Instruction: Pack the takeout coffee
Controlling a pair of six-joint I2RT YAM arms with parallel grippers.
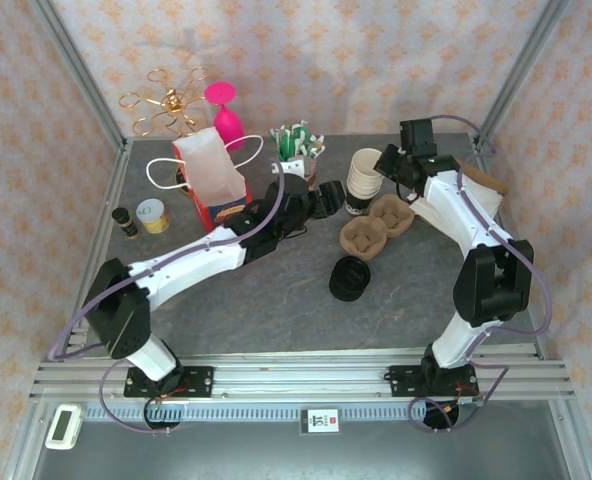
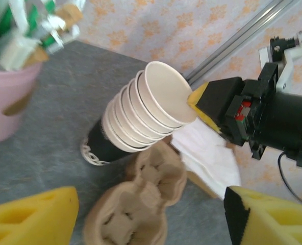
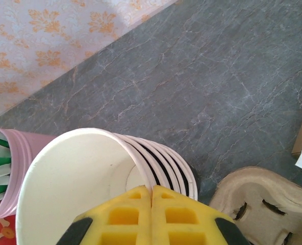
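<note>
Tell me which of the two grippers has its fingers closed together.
The right gripper: its yellow fingers meet with no gap, at the rim of the top cup. On the left gripper the fingers stand wide apart.

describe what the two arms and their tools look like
The left arm and right arm both have white links with black joints, and thin purple-grey cables loop alongside them. The left tool and right tool are black, each ending in chunky yellow fingers with black backing.

Grey table point(image 1: 276, 300) with cup stack point(image 1: 364, 180), pulp carrier point(image 1: 376, 228), black lids point(image 1: 350, 279), paper bag point(image 1: 213, 180).
</note>
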